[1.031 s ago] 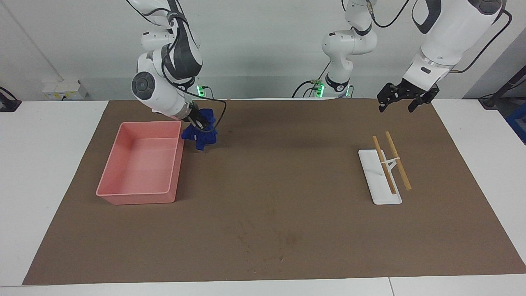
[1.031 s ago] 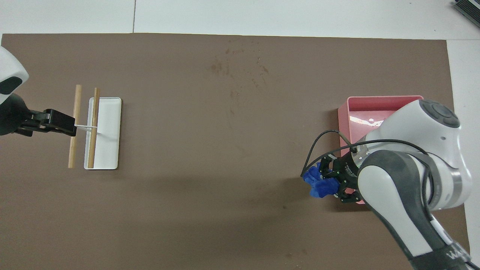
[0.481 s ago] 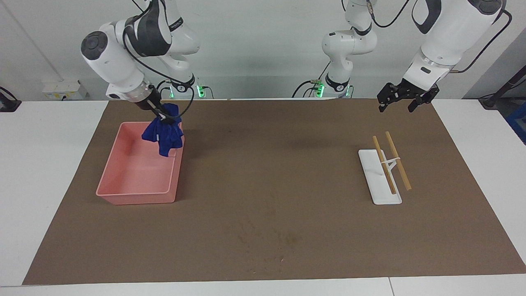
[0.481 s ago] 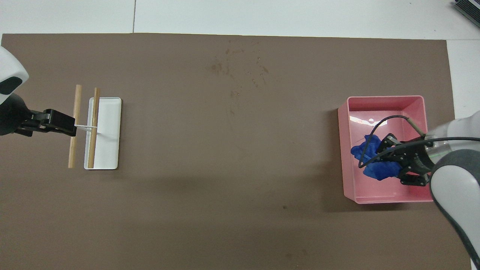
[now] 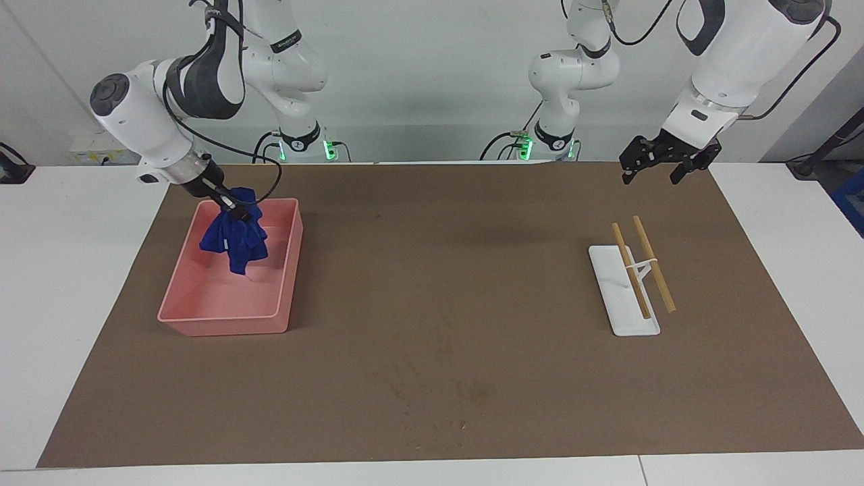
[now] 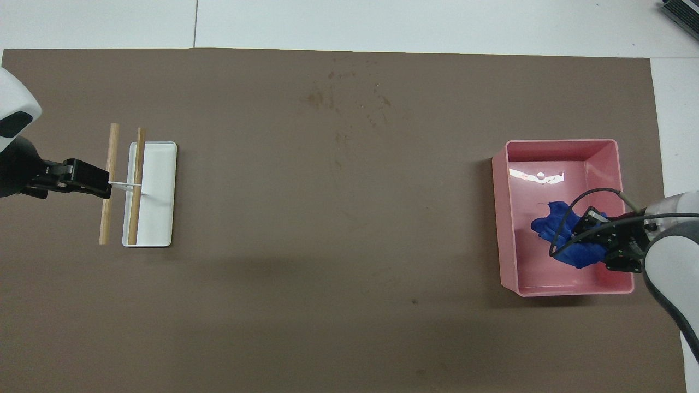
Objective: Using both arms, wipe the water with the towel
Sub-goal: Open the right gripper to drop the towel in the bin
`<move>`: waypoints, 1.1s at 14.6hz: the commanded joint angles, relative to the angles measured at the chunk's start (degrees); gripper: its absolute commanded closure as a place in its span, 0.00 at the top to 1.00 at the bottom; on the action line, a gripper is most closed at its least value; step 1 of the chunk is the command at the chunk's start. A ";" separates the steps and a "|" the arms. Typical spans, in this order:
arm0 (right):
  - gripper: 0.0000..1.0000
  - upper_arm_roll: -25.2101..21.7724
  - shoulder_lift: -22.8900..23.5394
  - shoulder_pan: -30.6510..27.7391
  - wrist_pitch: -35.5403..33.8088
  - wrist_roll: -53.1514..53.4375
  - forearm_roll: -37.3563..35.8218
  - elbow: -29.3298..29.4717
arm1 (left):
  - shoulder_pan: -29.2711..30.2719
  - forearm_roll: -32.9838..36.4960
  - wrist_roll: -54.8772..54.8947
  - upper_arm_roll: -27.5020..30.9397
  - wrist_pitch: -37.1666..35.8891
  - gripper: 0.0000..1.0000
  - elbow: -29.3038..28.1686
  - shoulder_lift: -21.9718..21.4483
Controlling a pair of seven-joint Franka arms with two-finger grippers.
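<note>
1. Right gripper (image 5: 233, 204) up in the air over the pink bin (image 5: 202, 317), fingers pinched together on the towel (image 5: 234, 237); blue cloth hanging bunched below the fingertips, its lowest folds down inside the bin.
2. Left gripper (image 5: 658, 164) waiting in the air at the left arm's end of the table, over the brown mat (image 5: 445, 283), fingers spread apart and holding nothing.
3. White tray (image 5: 617, 297) flat on the mat at the left arm's end, with a small white stand on it carrying two wooden sticks (image 5: 653, 264) side by side, one over the tray and one overhanging its edge.
4. Faint dark stains (image 5: 466, 391) on the mat midway along the table, farther from the robots than the bin and the tray; nothing standing between bin and tray.
5. Facing view: towel clearly hanging from the raised gripper; cannot tell whether its tip touches the bin floor.
6. Overhead view: towel (image 6: 565, 237) seen within the bin's walls (image 6: 560, 143), partly covered by the right gripper (image 6: 592, 232) and its black cable; left gripper (image 6: 90, 180) appears overlapping the outer stick, an overlap the facing view shows as empty air.
</note>
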 commanded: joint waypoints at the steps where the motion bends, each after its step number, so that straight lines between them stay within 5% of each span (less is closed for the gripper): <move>1: 0.00 0.82 2.28 -1.81 1.75 -3.35 -0.93 -2.64 | 0.53 0.53 0.73 -0.31 -0.40 1.00 -0.98 -0.99; 3: 0.07 0.83 2.73 -1.29 1.75 -2.48 -0.93 -3.08 | 0.53 0.53 0.73 -0.31 -0.32 1.00 -0.98 -0.99; 5: 0.73 0.91 2.82 -0.85 1.66 -2.38 -0.93 -2.99 | 0.53 0.53 0.73 -0.31 -0.40 1.00 -0.98 -0.99; 6: 0.95 0.91 2.90 -0.85 1.66 -2.38 -0.93 -2.73 | 0.53 0.53 0.73 -0.31 -0.32 1.00 -0.98 -0.99; 16: 1.00 1.61 -3.33 -0.85 -4.31 -13.43 -4.52 5.08 | 0.53 0.53 0.73 -0.31 -0.40 1.00 -0.98 -0.99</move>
